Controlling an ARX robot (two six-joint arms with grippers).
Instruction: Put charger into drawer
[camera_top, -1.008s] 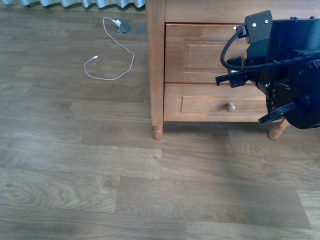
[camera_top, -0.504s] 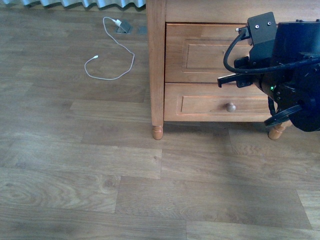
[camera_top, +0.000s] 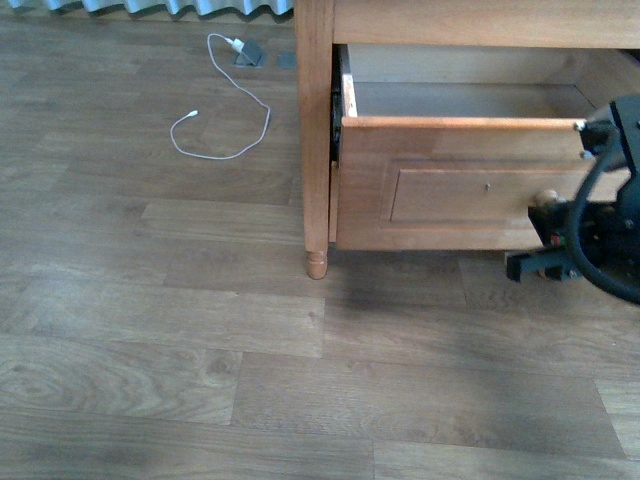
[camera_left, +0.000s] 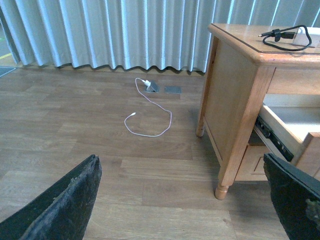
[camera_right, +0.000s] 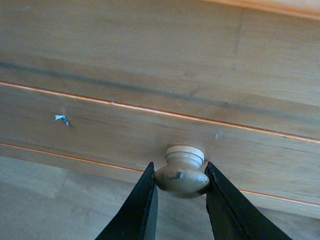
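Observation:
The upper light-wood drawer (camera_top: 450, 185) stands pulled out of the nightstand (camera_left: 235, 95), and its pale interior (camera_top: 470, 98) shows nothing inside. My right gripper (camera_right: 181, 176) is shut on the drawer's round wooden knob (camera_top: 545, 197), one black finger on each side. The charger (camera_left: 301, 37), a white adapter with a coiled black cable, lies on the nightstand top, seen only in the left wrist view. My left gripper (camera_left: 180, 210) hangs open over the floor to the left of the nightstand, holding nothing.
A thin white cable (camera_top: 225, 110) runs across the wooden floor from a floor socket (camera_top: 248, 53) left of the nightstand. Pleated curtains (camera_left: 125, 30) close the back. The nightstand's front leg (camera_top: 316, 262) stands just left of the open drawer, which hides the lower one.
The drawer was shut and has slid out toward me. My right arm drew back and lower in the front view with the knob in its jaws.

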